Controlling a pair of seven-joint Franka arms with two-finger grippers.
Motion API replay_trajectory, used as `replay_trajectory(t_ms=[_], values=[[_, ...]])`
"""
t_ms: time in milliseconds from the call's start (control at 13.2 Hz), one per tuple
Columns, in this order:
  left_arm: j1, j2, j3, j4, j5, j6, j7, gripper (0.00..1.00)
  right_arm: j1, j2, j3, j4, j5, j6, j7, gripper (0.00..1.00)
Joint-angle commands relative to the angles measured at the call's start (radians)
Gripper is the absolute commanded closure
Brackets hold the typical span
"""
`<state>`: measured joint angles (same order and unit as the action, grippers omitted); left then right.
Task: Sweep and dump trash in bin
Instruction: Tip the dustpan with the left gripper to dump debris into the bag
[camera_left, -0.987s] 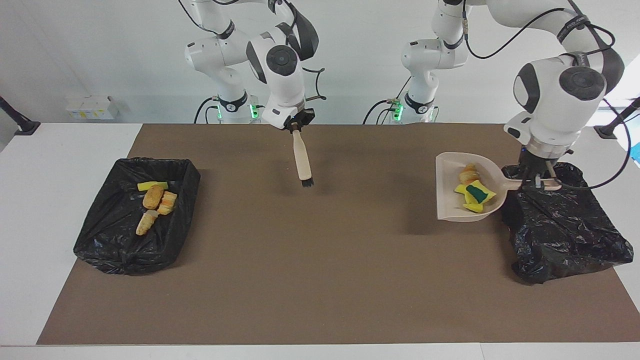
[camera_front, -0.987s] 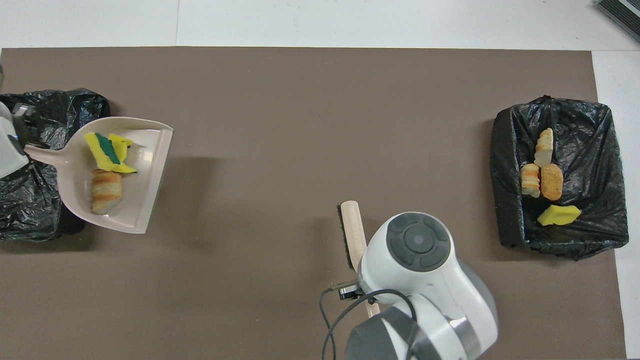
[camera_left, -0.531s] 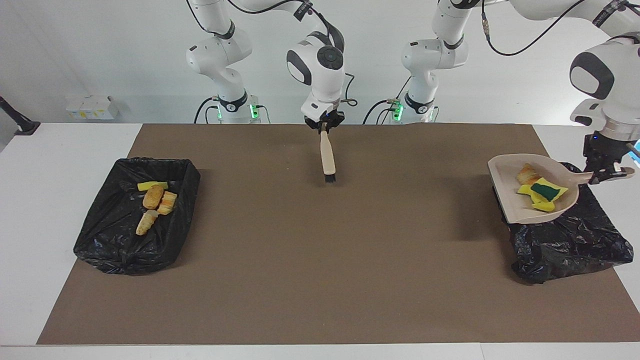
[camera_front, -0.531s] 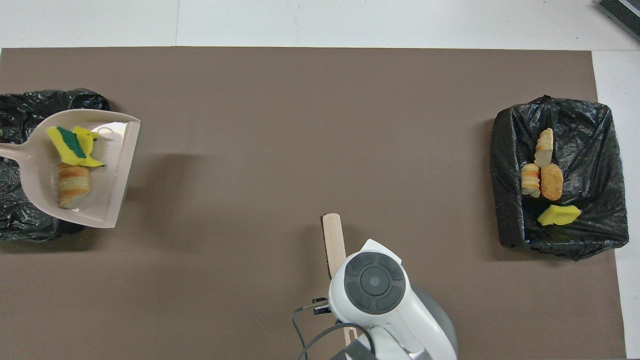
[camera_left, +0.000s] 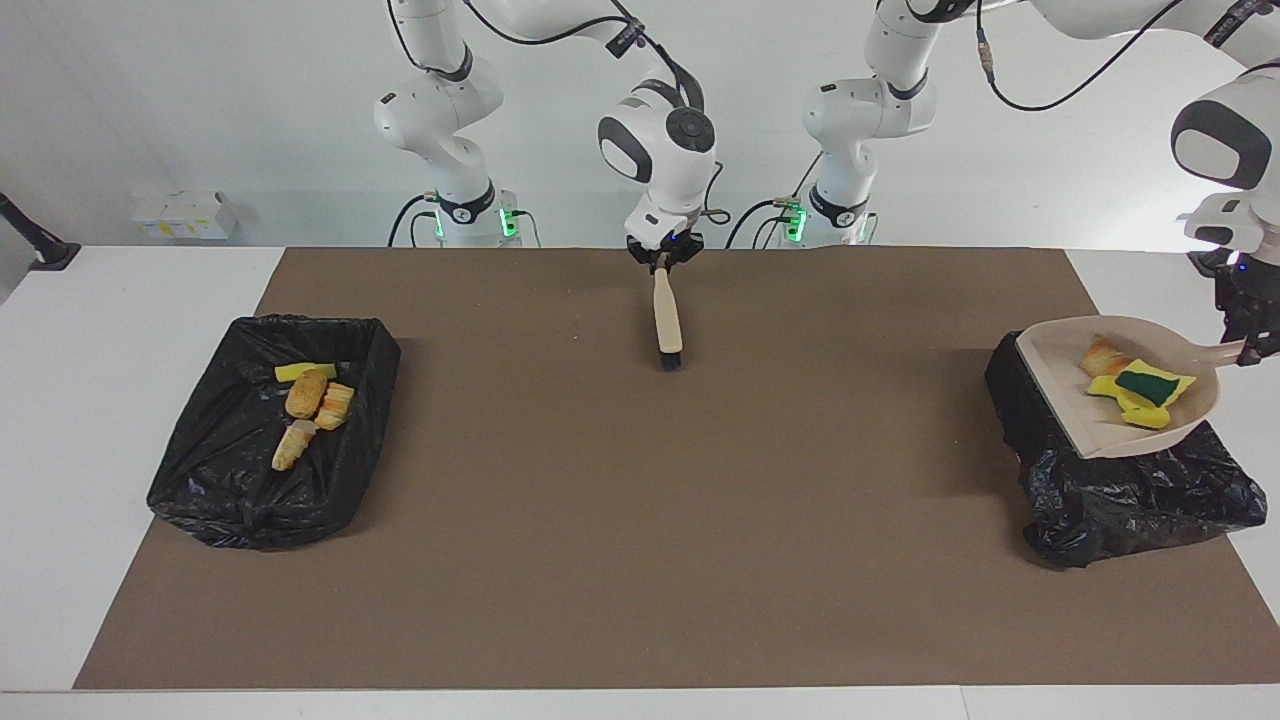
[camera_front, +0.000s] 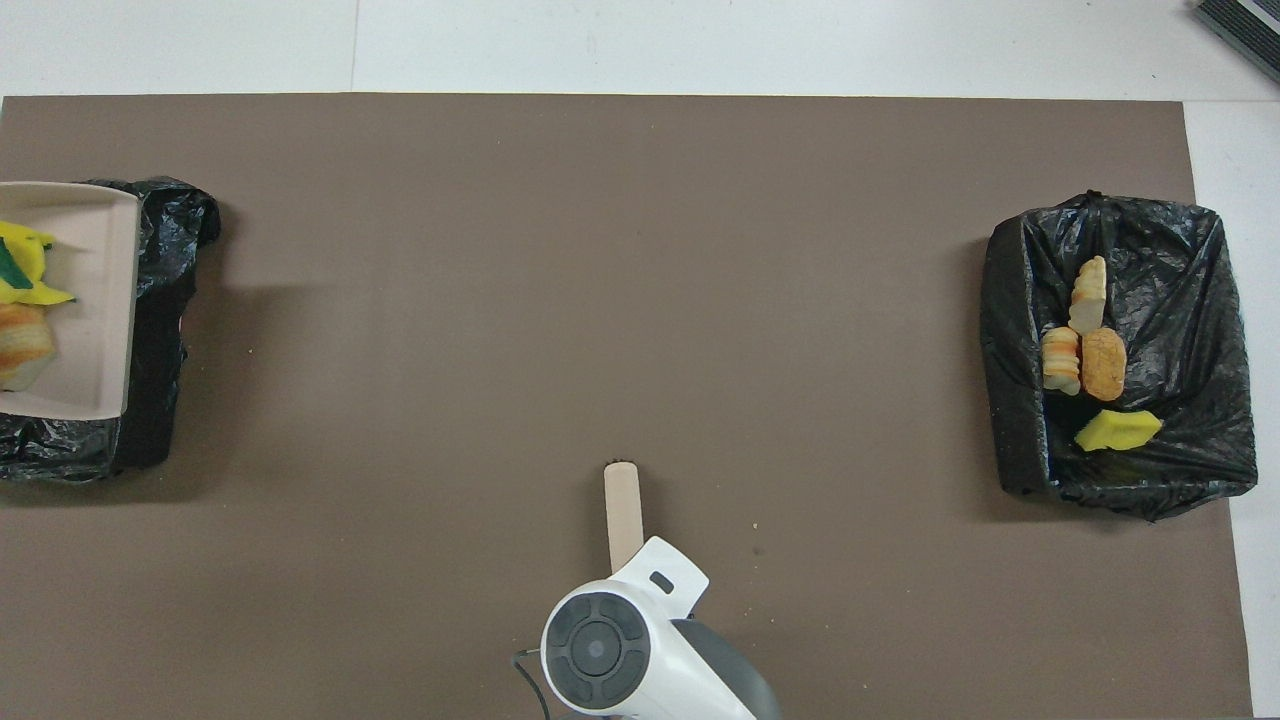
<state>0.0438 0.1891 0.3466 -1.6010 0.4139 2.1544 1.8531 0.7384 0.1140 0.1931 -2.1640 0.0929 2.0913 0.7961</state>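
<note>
Dump step in hand, by my reading. The left gripper (camera_left: 1247, 345) is clamped on the handle of the beige dustpan (camera_left: 1060, 385), holding it up over the black-lined bin (camera_left: 1130, 495) at the left arm's end of the table. The pan sits roughly level, open lip pointing toward the table's middle.

To do this well, I'd judge the pan should be centred over the bin's mouth first, then tipped lip-down slowly so the load slides rather than bounces. The liner looks slumped and crumpled; from here I cannot tell how wide the opening is, so a low, gentle tilt seems safer. The risk is pieces skipping off the lip onto the brown mat (camera_left: 640, 560).

The trash in the pan (camera_left: 1140, 390) consists of yellow sponge bits, one green-backed, and a tan bread-like lump. They lie toward the handle end, just beside the left gripper, not touching it. They'd have the whole pan floor to travel before dropping.

More trash (camera_left: 308, 400) already lies in the second black-lined bin (camera_left: 220, 470) at the right arm's end: bread-like lumps and a yellow piece.

The right gripper (camera_left: 662, 256) is closed on the handle of the brush (camera_left: 666, 320), which has been lowered onto the mat at the robots' edge, well apart from both bins. That arm is setting the brush down.

No loose chunks visible on the mat.
</note>
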Motion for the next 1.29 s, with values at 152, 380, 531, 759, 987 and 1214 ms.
replay_trajectory(t_ms=[152,380,531,759,987,1214], values=[[-0.001,0.009,0.023,0.017,0.123,0.084,-0.081,1.00,-0.011,0.016,-0.004,0.087,-0.045,-0.101,-0.008,0.00],[-0.002,0.001,0.034,0.012,0.221,0.074,-0.202,1.00,-0.065,0.003,-0.006,0.177,-0.042,-0.201,-0.030,0.00],[-0.005,-0.008,0.034,0.003,0.285,0.053,-0.279,1.00,-0.114,-0.023,-0.007,0.229,-0.027,-0.278,-0.114,0.00],[-0.021,-0.013,0.032,0.001,0.362,0.031,-0.348,1.00,-0.215,-0.037,-0.008,0.338,-0.024,-0.431,-0.248,0.00],[-0.041,-0.013,0.025,0.006,0.477,-0.017,-0.405,1.00,-0.318,-0.037,-0.008,0.453,-0.019,-0.571,-0.403,0.00],[-0.051,-0.029,-0.021,0.003,0.584,-0.138,-0.468,1.00,-0.456,-0.043,-0.011,0.532,-0.019,-0.643,-0.570,0.00]])
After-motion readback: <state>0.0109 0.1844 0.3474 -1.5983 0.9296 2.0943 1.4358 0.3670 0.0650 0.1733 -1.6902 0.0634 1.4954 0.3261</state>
